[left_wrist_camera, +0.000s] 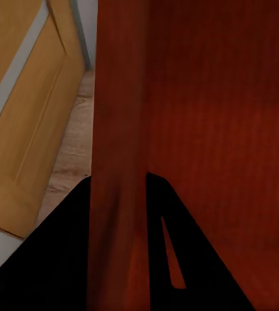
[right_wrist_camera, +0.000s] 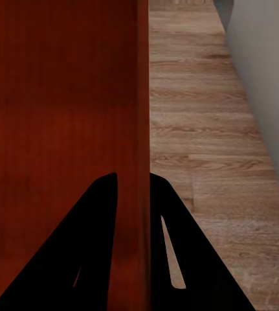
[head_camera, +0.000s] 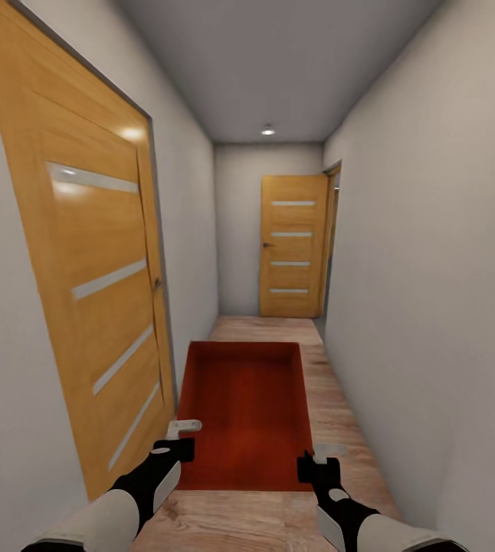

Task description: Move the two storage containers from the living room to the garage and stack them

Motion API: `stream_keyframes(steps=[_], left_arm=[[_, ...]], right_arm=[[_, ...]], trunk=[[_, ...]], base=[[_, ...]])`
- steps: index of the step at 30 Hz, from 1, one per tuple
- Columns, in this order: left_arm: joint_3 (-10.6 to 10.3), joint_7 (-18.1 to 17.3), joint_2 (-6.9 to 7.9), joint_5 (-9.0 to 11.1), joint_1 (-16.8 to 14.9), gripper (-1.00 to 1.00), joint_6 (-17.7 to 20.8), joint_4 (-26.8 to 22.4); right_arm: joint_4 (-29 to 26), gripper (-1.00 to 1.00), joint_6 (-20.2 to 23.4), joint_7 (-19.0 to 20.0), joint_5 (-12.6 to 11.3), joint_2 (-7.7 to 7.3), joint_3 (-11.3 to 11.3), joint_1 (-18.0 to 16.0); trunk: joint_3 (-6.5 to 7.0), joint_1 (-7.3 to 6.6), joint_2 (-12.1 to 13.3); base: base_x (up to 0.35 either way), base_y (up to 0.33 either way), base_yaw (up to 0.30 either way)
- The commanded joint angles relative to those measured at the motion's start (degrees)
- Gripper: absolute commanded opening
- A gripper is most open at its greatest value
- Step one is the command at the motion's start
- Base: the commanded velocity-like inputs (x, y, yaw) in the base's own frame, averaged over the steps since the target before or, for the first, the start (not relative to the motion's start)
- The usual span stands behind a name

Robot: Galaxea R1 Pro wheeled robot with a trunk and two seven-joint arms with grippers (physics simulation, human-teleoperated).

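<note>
A wooden door is on the corridor's left wall. Left gripper [head_camera: 177, 438] pinches the orange-red container's [head_camera: 244, 406] left wall, right gripper [head_camera: 314, 460] its right wall. It rides mid-corridor; garage and stacking remain, I judge.

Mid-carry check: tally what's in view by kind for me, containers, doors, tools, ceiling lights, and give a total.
Storage containers: 1, the orange-red container, carried in front
Wooden doors: 2, the left door and the far door
Tools: 2, the left tool and the right tool, each clamped on a container wall
Ceiling lights: 1, the ceiling light
Total: 6
</note>
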Motion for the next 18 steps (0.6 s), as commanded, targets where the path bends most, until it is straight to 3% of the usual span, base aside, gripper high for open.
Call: stream_keyframes(steps=[1, 12, 18], left_arm=[[3.96, 0.64, 0.05, 0.79, -0.06, -1.00, 0.45, 0.00], [3.98, 0.64, 0.06, 0.79, -0.06, -1.00, 0.45, 0.00], [3.98, 0.64, 0.05, 0.79, -0.06, -1.00, 0.45, 0.00]], right_arm=[[-0.14, -1.00, -0.67, -0.52, -1.34, -0.28, -2.09, -0.05], [-0.14, -1.00, -0.67, -0.54, -1.25, -0.25, -2.09, -0.05], [-0.14, -1.00, -0.67, -0.63, -1.32, -0.25, -2.09, -0.05]], trunk=[[-0.09, 0.04, -0.07], [-0.09, 0.04, -0.07], [-0.09, 0.04, -0.07]], base=[[0.324, 0.000, 0.000], [0.324, 0.000, -0.002], [0.324, 0.000, -0.153]])
